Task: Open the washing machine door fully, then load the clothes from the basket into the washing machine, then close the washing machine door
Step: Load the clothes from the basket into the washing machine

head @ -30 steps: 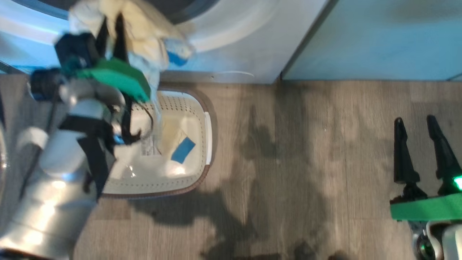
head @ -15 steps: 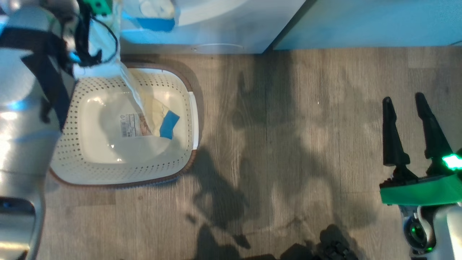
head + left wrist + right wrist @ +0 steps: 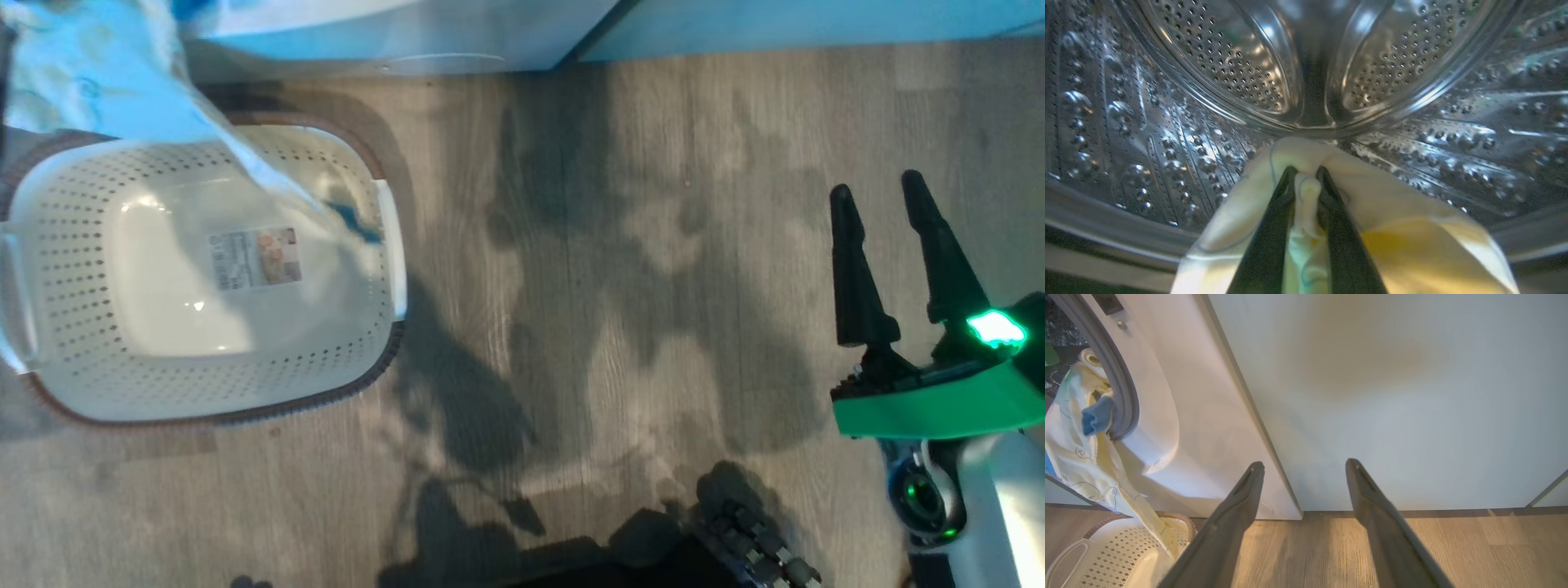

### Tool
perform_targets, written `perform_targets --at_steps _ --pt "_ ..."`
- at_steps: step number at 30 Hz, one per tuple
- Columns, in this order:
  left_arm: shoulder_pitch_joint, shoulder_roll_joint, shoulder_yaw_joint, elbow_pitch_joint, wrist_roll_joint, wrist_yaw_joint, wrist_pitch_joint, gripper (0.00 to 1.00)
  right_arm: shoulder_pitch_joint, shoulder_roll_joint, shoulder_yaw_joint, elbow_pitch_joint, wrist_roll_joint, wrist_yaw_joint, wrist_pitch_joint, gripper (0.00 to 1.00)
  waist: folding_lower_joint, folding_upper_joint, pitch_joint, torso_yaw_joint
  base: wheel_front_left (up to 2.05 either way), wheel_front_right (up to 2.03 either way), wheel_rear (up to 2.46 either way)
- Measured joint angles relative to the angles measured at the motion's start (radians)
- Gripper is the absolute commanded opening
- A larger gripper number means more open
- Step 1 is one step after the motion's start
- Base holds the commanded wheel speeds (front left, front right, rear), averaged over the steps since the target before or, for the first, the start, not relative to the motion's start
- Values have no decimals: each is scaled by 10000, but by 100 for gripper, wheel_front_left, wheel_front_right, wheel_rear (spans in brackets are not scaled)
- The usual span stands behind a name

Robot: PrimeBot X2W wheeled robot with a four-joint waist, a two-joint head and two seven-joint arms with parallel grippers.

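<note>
Inside the washing machine [image 3: 1208, 61], the left pincer [image 3: 1306, 171] stands past the drum mouth. Its jaws are nearly closed and clamped on a fold of the clothes [image 3: 1404, 228], and cream-yellow cloth spreads behind and to both sides of the fingers [image 3: 1267, 245]. One second earlier, on the head view, this arm holds the bundle in front of the machine, just above the basket [image 3: 204, 418]; the load is now carried into the drum. That view itself has shifted, so the basket's apparent drift is camera movement, not displacement.

Finding: the transfer is incomplete. On the right wrist view the clothes [image 3: 1081, 457] hang out of the mouth over the grey seal [image 3: 1126, 396], and a long tail reaches down into the basket [image 3: 1106, 555]. The tail's blue patch [image 3: 351, 219], earlier lying on the basket floor beside the label [image 3: 253, 257], now hangs by the far right corner, leaving the label uncovered. Judgement: the arm needs to reach deeper before release, or the tail may drop back or foul the washing machine door.

Near right, the right pincer [image 3: 875, 189] hangs over the wooden floor [image 3: 612, 286], jaws wide apart, holding nothing, unchanged.

Writing: the label on the basket base is printed, but its text is too blurred to read. Faint blue line drawings mark the cloth, with no words legible. No brand is legible on the machine front.
</note>
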Motion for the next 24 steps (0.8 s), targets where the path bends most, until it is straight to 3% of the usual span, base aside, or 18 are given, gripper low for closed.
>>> perform_targets --at_steps 4,16,23,24 --pt "-492 155 -2 146 267 58 -441 0 -142 0 100 10 123 0 0 100 0 0 188 -171 0 0 0" --pt "-1975 79 332 865 639 546 -3356 0 -499 0 245 33 320 0 0 100 -1 0 683 -513 0 0 0" --pt "-1957 -443 548 2084 -173 265 -2736 0 -512 0 288 58 466 0 0 100 -1 0 743 -485 0 0 0" --pt "-1957 -477 573 2173 -221 267 -2646 54 -512 0 288 69 466 0 0 100 -1 0 743 -471 0 0 0"
